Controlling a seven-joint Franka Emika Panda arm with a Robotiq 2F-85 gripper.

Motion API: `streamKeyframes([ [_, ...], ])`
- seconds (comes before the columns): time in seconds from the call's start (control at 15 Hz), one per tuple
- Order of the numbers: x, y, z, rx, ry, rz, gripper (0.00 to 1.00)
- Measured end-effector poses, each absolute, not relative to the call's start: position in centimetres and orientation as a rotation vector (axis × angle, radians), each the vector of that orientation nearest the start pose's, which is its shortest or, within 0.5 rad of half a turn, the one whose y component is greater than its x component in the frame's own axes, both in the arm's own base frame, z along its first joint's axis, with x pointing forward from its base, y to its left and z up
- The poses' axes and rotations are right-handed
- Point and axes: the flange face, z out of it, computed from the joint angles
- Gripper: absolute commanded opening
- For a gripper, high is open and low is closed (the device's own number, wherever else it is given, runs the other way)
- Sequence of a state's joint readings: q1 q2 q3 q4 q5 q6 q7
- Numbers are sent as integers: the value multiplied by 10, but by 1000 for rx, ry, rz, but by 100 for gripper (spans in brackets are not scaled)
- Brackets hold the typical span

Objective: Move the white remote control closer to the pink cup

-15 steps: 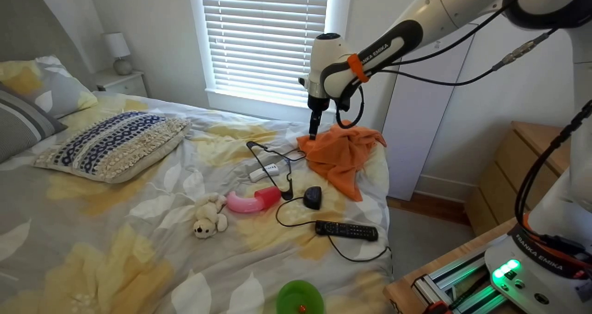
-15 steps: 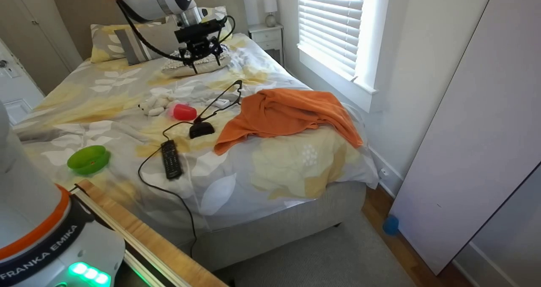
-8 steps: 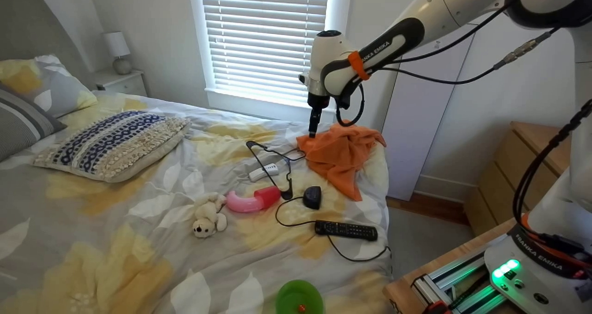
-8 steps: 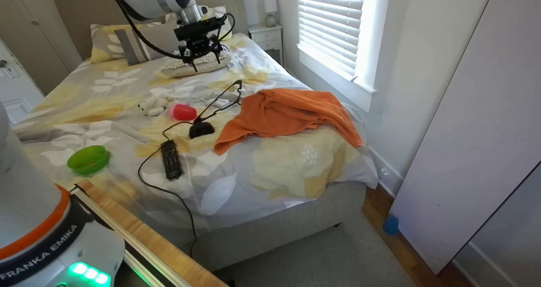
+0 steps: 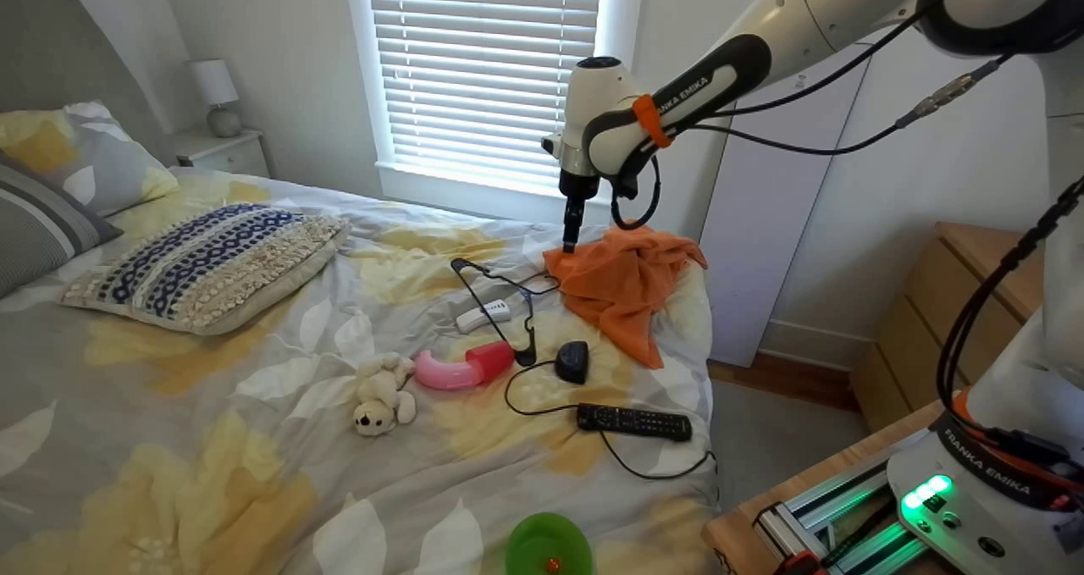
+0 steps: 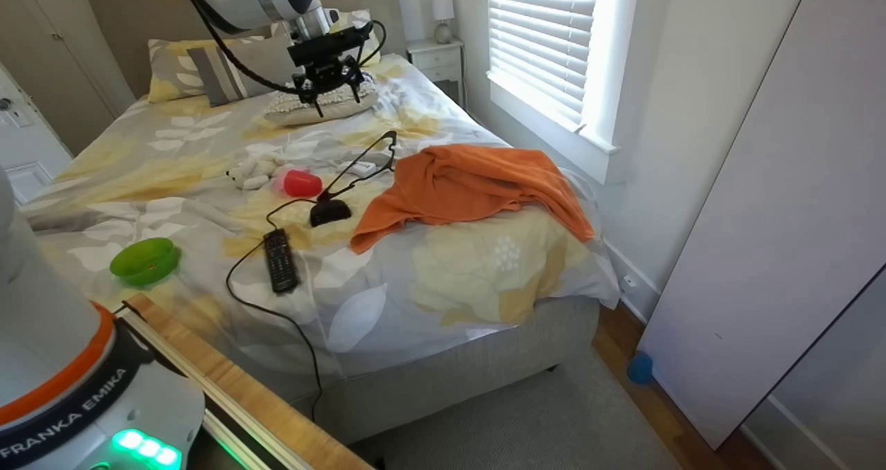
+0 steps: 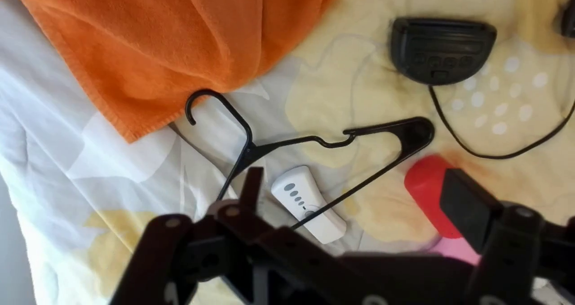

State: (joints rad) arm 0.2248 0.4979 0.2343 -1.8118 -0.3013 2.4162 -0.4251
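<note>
Black two-finger gripper (image 7: pixel 355 192), fingers apart. White oblong plastic remote (image 7: pixel 307 200): lower centre of wrist view, crossed by black plastic hanger (image 7: pixel 255 153). Suggest gripping button end, then easing toward reddish-pink plastic cup (image 7: pixel 429 194).

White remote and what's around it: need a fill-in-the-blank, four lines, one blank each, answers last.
1. A bar of the black clothes ____ crosses over the white remote control.
2. At the top of the wrist view lies a towel coloured ____.
3. The end effector is not shut but ____.
4. The pink cup lies nearer the white remote control than the round ____ bowl does.

Missing words: hanger; orange; open; green.
</note>
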Motion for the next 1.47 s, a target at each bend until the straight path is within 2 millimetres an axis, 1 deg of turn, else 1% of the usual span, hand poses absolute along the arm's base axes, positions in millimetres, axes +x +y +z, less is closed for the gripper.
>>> streamKeyframes([
  [0.13,604,296,278,-2682,-1770,-219,100],
  [0.27,609,315,267,-2561,-1893,-233,100],
  [0.47,618,336,244,-2394,-2015,-256,100],
  [0.6,626,344,226,-2296,-2067,-263,100],
  [0.8,642,348,199,-2174,-2131,-280,100],
  [1.0,659,346,171,-2096,-2159,-304,100],
  [1.27,682,341,139,-2078,-2146,-327,100],
  [1.47,695,341,120,-2085,-2121,-327,100],
])
